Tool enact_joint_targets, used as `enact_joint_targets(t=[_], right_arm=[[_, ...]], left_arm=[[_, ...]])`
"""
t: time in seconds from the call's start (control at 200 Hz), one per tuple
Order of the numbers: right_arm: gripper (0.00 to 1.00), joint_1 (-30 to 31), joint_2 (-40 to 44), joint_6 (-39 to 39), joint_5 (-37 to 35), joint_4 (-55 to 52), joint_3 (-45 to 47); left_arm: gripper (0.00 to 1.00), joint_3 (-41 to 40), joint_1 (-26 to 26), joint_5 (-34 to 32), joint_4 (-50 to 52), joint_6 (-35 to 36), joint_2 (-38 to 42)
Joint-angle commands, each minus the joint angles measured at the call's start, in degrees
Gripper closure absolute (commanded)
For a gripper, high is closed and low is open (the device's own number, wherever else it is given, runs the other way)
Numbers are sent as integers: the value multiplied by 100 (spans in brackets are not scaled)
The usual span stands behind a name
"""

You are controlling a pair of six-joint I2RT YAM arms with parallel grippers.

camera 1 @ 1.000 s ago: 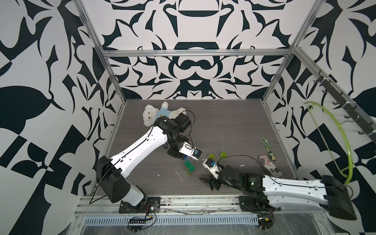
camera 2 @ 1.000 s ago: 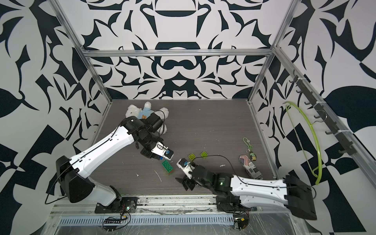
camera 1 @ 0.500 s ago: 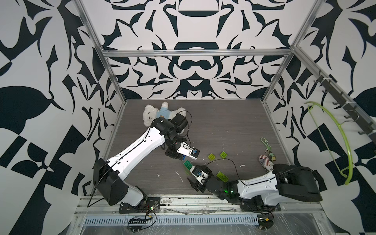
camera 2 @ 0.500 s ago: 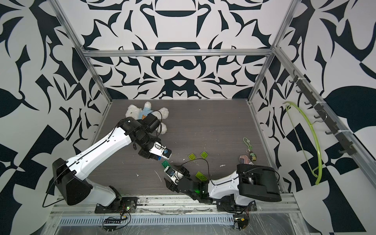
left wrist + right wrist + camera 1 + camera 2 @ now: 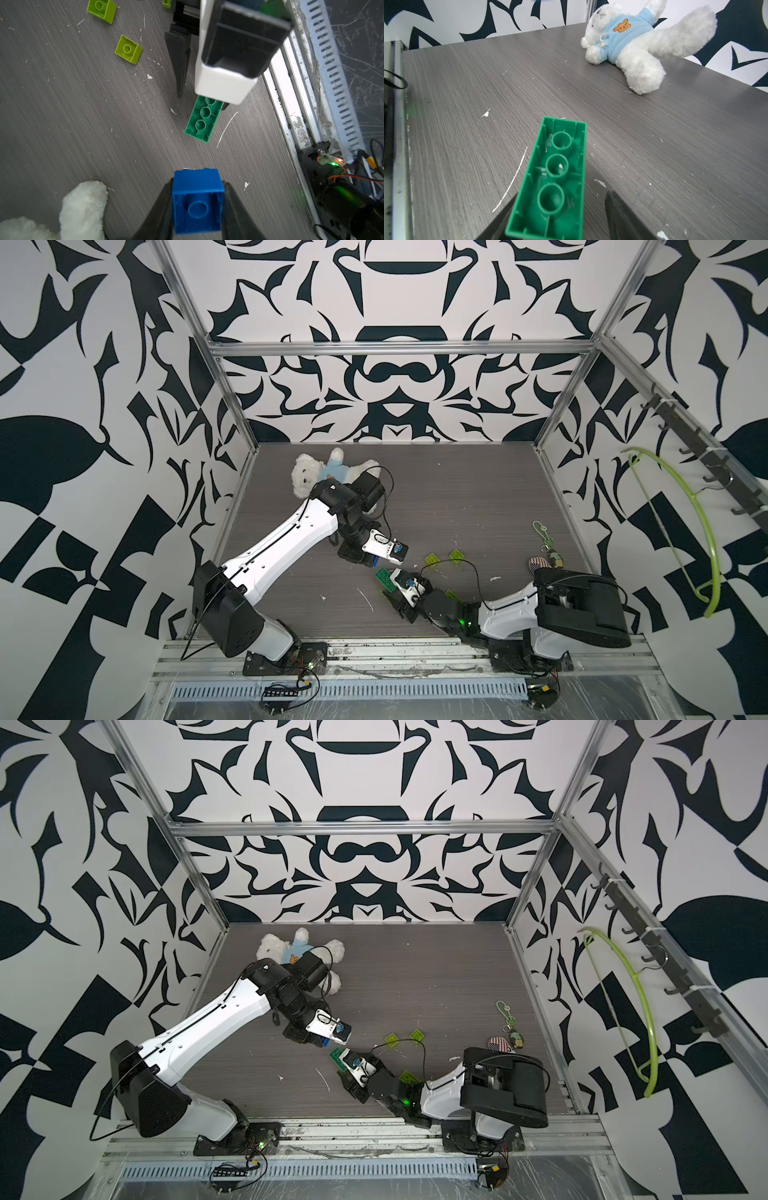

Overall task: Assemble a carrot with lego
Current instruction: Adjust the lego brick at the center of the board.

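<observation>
Bear (image 5: 633, 47): well beyond right claw (image 5: 562, 194), clear.
Green brick (image 5: 560, 162): hollow side up on table (image 5: 654, 145) between right claw's half-open jaws; only one finger (image 5: 506, 209) touches, so closing may skew it.
Blue brick (image 5: 197, 199): clamped in left claw (image 5: 197, 182).

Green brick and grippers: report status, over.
Left gripper shut on blue brick. Right gripper open, straddling green brick, underside up on table. Teddy bear well clear.

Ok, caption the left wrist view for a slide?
Left gripper holds blue brick; right gripper straddles upturned dark green brick.
</observation>
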State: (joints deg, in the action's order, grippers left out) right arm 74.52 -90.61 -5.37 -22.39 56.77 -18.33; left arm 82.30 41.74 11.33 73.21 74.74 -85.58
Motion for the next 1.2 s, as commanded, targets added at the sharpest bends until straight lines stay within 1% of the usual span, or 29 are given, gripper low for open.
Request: enact_joint_targets(t=[0.0, 0.13, 0.22, 0.365, 0.465, 0.55, 0.66, 0.69, 0.79, 0.835, 0.935, 1.085, 1.195], right_arm=[[36, -154, -26, 104, 383, 573, 103], [35, -239, -271, 189, 574, 996, 136], [36, -300, -411, 223, 696, 1160, 106], [44, -359, -676, 308, 753, 1635, 178], [47, -393, -750, 364, 852, 1653, 131], [51, -420, -829, 480, 907, 1749, 84], [57, -628, -806, 612, 1121, 1806, 110], [58, -723, -801, 645, 1434, 1811, 111], [62, -1091, -792, 701, 1975, 1786, 67], [63, -1178, -781, 842, 2155, 1700, 4], [64, -1273, -638, 1235, 2411, 795, -360], [64, -1779, -731, 990, 3349, 674, -520], [62, -1959, -798, 912, 3772, 627, -568]], left_arm=[[100, -125, -20, 34, 187, -65, 32], [100, -144, -25, 43, 176, -90, 22], [100, -168, -30, 52, 178, -101, 28], [100, -259, -36, 83, 158, -159, 61], [100, -359, -58, 95, 143, -245, 94], [100, -381, -108, 131, 143, -357, 111], [100, -385, -191, 440, 54, -667, 125], [100, -404, -201, 533, 1, -733, 152], [100, -391, -218, 715, -35, -896, 126], [100, -383, -219, 738, -84, -1011, 91], [100, -269, -218, 686, -88, -1142, -39], [100, -171, -279, 564, -67, -1186, -138], [100, -138, -330, 489, -53, -1241, -207]])
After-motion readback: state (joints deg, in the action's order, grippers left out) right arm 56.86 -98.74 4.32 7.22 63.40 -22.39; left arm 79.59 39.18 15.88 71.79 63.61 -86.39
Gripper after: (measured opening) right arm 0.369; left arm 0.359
